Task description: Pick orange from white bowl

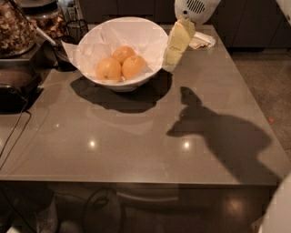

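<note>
The white bowl (122, 84), lined with crinkled white paper, stands at the back of the grey table (136, 145), left of centre. Three oranges lie in it: one at the front left (108, 69), one at the front right (133, 66) and one behind them (123, 53). My gripper (171, 61), pale yellow under a white wrist housing (194, 9), hangs tilted just outside the bowl's right rim, above the table. It holds nothing that I can see. Its shadow falls on the table to the right.
A jar of brown pieces (13, 27) and a black wire holder (75, 28) stand at the back left. A dark appliance (13, 86) with a cable (13, 136) sits at the left edge. Folded paper (203, 42) lies behind the gripper. The floor shows at the right.
</note>
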`<move>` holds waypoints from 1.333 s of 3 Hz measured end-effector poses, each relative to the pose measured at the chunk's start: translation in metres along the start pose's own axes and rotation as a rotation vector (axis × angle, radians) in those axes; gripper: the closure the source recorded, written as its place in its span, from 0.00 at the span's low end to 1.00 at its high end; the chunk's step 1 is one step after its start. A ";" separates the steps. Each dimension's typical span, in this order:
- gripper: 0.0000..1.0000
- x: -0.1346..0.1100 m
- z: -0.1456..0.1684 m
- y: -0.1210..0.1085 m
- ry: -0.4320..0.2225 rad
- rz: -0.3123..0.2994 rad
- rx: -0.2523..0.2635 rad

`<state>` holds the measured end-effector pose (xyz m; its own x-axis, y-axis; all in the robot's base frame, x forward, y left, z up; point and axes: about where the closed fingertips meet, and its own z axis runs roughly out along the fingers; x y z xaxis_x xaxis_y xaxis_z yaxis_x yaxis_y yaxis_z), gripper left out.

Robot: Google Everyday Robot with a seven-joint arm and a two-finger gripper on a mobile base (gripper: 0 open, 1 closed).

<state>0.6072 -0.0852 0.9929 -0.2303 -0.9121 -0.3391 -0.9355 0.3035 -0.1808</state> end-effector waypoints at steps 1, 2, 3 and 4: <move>0.00 -0.020 0.016 -0.018 -0.028 0.010 -0.041; 0.00 -0.038 0.027 -0.028 -0.047 -0.008 -0.055; 0.00 -0.043 0.027 -0.032 -0.080 -0.002 -0.028; 0.00 -0.064 0.041 -0.033 -0.092 0.034 -0.035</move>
<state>0.6641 -0.0254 0.9824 -0.2378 -0.8719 -0.4280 -0.9369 0.3222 -0.1357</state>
